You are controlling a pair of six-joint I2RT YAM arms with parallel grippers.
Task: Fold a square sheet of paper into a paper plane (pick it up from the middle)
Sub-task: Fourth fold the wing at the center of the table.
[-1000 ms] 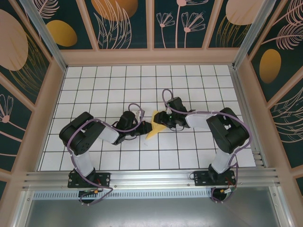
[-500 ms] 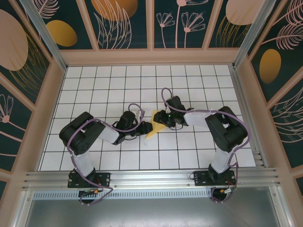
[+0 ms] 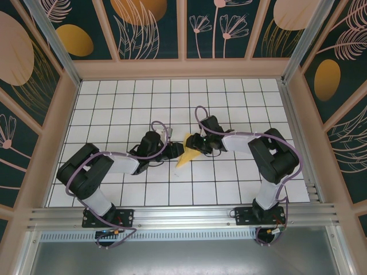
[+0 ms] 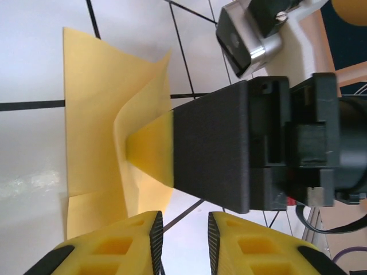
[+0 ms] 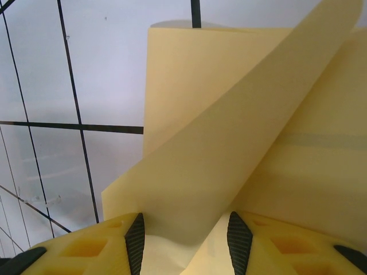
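The left gripper (image 4: 182,228) hangs unclenched and empty just beside the paper (image 4: 92,114), a half-folded wedge lying mid-table (image 3: 229,177). Beyond, the right gripper (image 5: 184,232) straddles a raised flap (image 5: 229,132), jaws apart, seemingly not pinching. The paper looks light, limp and easily creased, so it is best pinched at a folded edge.

The sheet (image 3: 183,156) is thin, pale yellow paper, already creased and partly folded, so from above it reads as a slim wedge. Its wider end sits at the right gripper (image 3: 192,146), and it narrows away from that gripper toward the near side and slightly left. It is not flat. The lower layer lies level beneath the right gripper and bears a faint straight crease. An upper flap (image 5: 229,149) is lifted and curls diagonally upward, passing between that gripper's fingers. From the left wrist view, the raised paper bends into a shallow trough around the gripper's tip, with its outer corner sharp and its edges clean.
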